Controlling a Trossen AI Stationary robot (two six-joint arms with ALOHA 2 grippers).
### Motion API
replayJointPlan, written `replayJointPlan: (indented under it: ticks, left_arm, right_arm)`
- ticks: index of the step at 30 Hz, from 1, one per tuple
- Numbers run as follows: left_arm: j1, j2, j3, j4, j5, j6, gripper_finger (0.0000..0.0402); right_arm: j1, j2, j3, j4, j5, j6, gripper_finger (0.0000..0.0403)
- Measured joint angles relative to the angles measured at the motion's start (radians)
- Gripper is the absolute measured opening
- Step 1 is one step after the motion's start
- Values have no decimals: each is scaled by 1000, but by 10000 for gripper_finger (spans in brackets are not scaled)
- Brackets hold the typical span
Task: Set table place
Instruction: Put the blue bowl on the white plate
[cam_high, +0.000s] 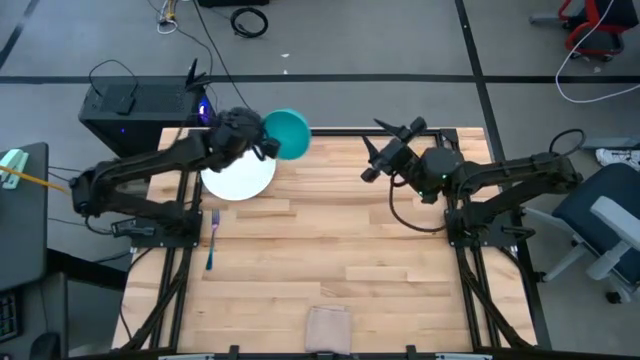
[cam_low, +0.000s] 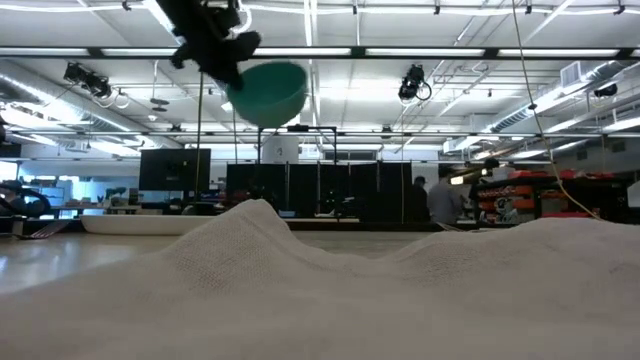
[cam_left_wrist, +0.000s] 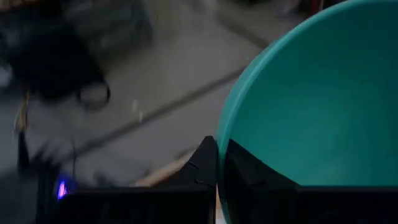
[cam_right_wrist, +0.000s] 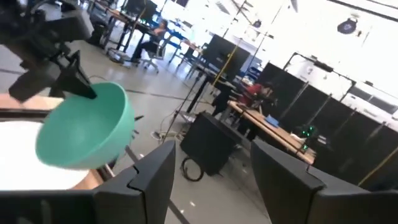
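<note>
My left gripper (cam_high: 258, 140) is shut on the teal bowl (cam_high: 290, 134) and holds it in the air over the table's far left part, beside the white plate (cam_high: 236, 178). In the low view the bowl (cam_low: 270, 92) hangs high above the tabletop. The plate lies flat on the wooden table (cam_high: 340, 250). The blue-handled fork (cam_high: 212, 240) lies on the table nearer than the plate. My right gripper (cam_high: 374, 140) hovers open over the far middle of the table, pointing toward the bowl (cam_right_wrist: 87, 127). The spoon is out of view. My left gripper holds the bowl by its rim (cam_left_wrist: 222, 134), on the side facing the table's left edge. One finger (cam_left_wrist: 255, 177) is inside the bowl and one finger (cam_left_wrist: 202, 165) outside. The fingers come from the left. The bowl is lifted clear and tilted, its opening tipped toward the near side.
A folded beige cloth (cam_high: 328, 328) lies at the table's near edge and fills the low view's foreground (cam_low: 320, 280). A black box (cam_high: 130, 105) stands on the floor beyond the far left corner. The middle of the table shows bare planks.
</note>
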Motion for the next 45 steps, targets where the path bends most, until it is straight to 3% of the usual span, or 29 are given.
replayJointPlan:
  ticks: [5, 15, 21, 33, 45]
  left_arm:
    - [123, -18, 0, -218, 123, -94, 13]
    - [359, 42, 1, -432, 323, -101, 13]
    - [462, 115, 0, -569, 365, -89, 13]
    - [508, 271, -47, -535, 377, -66, 13]
    - [539, 279, -47, -507, 435, -67, 20]
  right_arm:
    - [31, 0, -1, -80, -2, 34, 215]
    - [83, 2, -1, -211, -64, 182, 215]
    - [103, 2, -2, -226, -104, 203, 215]
    - [103, 2, -2, -242, -105, 219, 215]
    - [103, 3, -2, -241, -104, 219, 215]
